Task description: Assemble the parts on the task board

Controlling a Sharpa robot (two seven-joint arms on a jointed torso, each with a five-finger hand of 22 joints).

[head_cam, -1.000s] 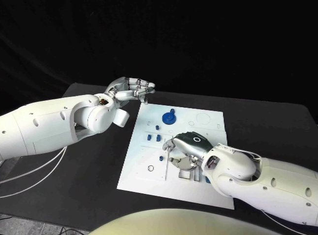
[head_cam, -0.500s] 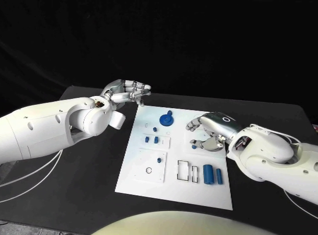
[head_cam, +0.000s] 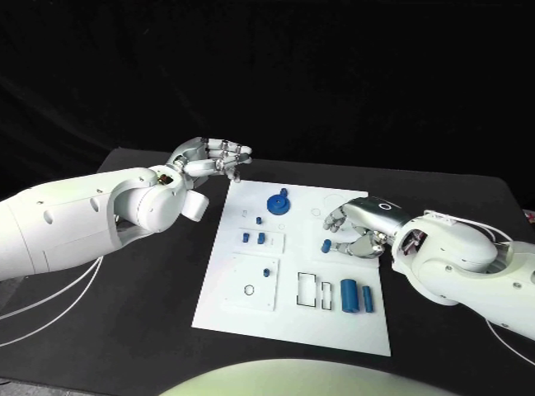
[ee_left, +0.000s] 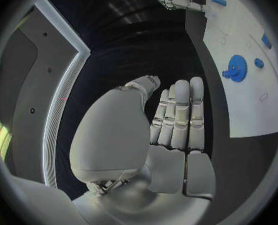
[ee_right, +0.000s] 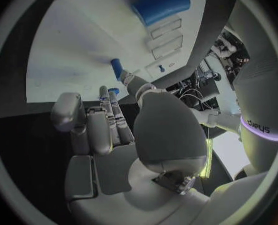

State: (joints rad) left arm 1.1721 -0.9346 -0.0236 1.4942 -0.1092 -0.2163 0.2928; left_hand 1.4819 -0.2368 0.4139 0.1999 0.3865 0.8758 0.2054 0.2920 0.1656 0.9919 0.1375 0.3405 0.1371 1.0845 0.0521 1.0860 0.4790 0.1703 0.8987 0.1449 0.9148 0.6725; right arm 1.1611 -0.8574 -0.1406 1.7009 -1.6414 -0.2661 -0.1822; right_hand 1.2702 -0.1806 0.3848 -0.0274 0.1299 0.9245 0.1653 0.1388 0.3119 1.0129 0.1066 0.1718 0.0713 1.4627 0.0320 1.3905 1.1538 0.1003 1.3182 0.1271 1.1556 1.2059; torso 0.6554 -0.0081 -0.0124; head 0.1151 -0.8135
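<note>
1. Closest to the robot, two blue tube parts point(head_cam: 359, 294) lie side by side on the near right part of the task board point(head_cam: 237, 309). Their long sides run from near to far.
2. Next comes the right hand point(head_cam: 360, 229), over the right side of the board. Its fingers curl down around a small blue part point(head_cam: 326, 245). It does not pinch that part yet.
3. That small part sits just under the fingers, toward the middle of the board, so the right hand is much the nearer one to it.
4. Two little blue pegs point(head_cam: 254, 238) stand left of the middle of the board.
5. Farther back lies the blue gear point(head_cam: 278, 201).
6. Farthest, the left hand point(head_cam: 213, 156) hangs over the desk point(head_cam: 148, 280) by the board's far left corner. Its fingers are bent in and it holds nothing.
</note>
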